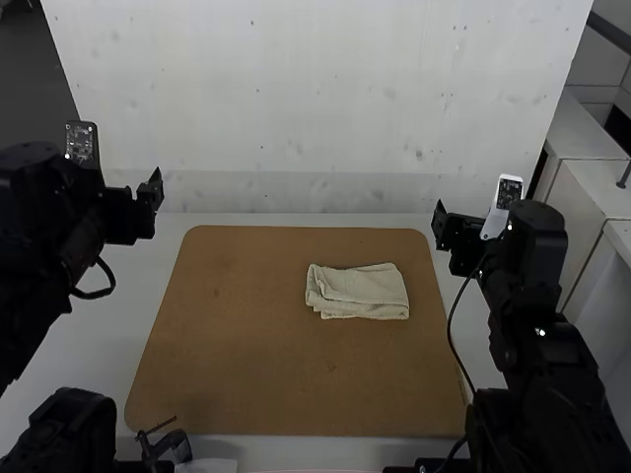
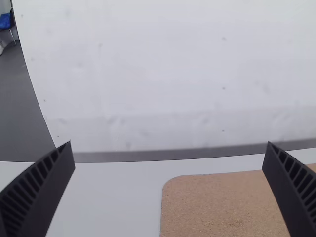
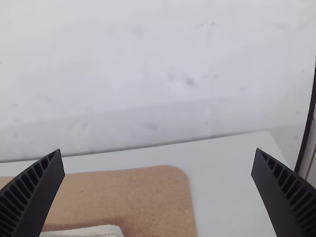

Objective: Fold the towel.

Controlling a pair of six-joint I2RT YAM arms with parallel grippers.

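Observation:
The cream towel (image 1: pixel 360 292) lies folded into a small, roughly rectangular bundle on the brown board, right of its middle, with layered edges at its left end. One edge of the towel (image 3: pixel 94 231) also shows in the right wrist view. My left gripper (image 1: pixel 156 187) is held beyond the board's left side, away from the towel; in its wrist view the left gripper (image 2: pixel 169 158) is open and holds nothing. Past the board's right side is my right gripper (image 1: pixel 441 219); the right gripper (image 3: pixel 158 160) is open too, its fingers wide apart around nothing.
The brown board (image 1: pixel 246 365) covers much of the white table (image 1: pixel 173 251). A pale upright panel (image 1: pixel 315 108) stands behind the table. White cabinets (image 1: pixel 592 182) are at the far right. A dark cable hangs beside the right arm, over the board's right edge.

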